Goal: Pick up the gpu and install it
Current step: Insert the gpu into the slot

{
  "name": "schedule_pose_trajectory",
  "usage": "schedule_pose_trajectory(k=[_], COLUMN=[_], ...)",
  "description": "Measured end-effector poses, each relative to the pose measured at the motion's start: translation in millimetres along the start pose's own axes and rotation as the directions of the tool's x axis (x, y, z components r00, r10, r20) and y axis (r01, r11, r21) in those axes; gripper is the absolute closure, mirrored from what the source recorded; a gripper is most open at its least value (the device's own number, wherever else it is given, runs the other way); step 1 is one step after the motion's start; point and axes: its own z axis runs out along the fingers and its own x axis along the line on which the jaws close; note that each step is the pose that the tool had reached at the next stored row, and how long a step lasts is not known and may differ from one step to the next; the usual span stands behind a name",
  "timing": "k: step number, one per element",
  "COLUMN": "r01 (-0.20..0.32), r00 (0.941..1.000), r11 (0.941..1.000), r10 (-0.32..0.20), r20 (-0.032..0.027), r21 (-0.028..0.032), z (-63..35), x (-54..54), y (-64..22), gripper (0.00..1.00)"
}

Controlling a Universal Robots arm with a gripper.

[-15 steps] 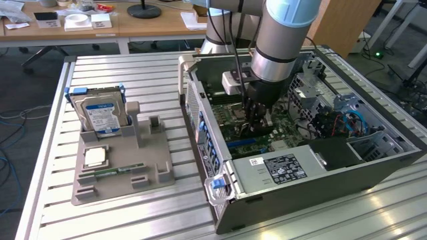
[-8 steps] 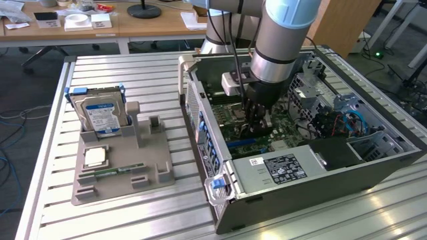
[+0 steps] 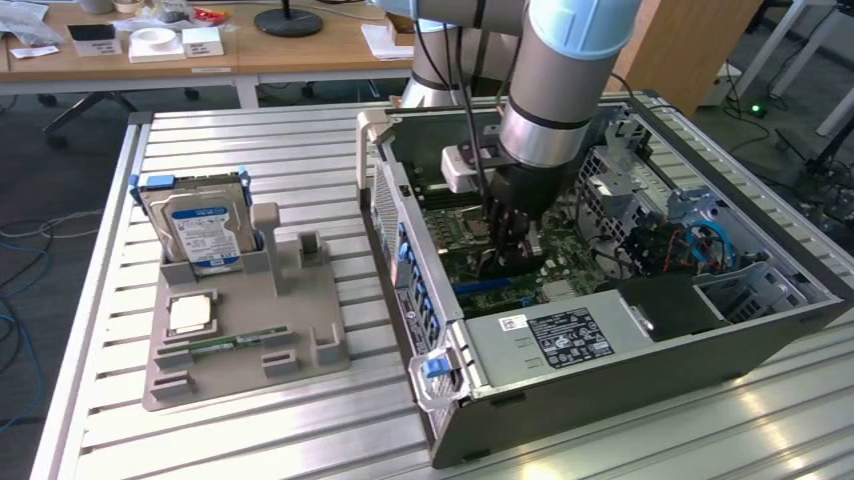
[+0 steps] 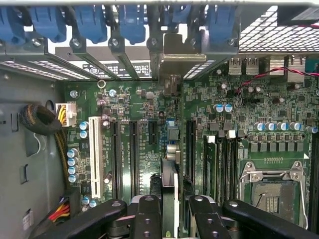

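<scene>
so the gpu (image 4: 169,174) is clamped edge-on in the gripper (image 4: 170,211), held over the motherboard (image 4: 249,114) slots inside the case (image 3: 641,370).

Exterior view: raised, looking down at a slant over the tabletop (image 3: 267,430) and the open case (image 3: 747,340), from a middle distance.
Wrist view: just behind the hand (image 4: 172,214), facing straight into the case, close to the motherboard (image 4: 144,99), along the edge of the gpu (image 4: 169,181).
Shared: hand, motherboard, inside of the case.
</scene>
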Motion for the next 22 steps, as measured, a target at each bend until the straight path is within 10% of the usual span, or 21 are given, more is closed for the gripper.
schedule_pose_trajectory(k=[22], r01=[-0.038], r00=[0.9993], r11=[0.9993], r10=[0.038], r20=[-0.0027], r21=[0.0010], z=[1.9], x=[1.2], y=[4.7], gripper=[0.74])
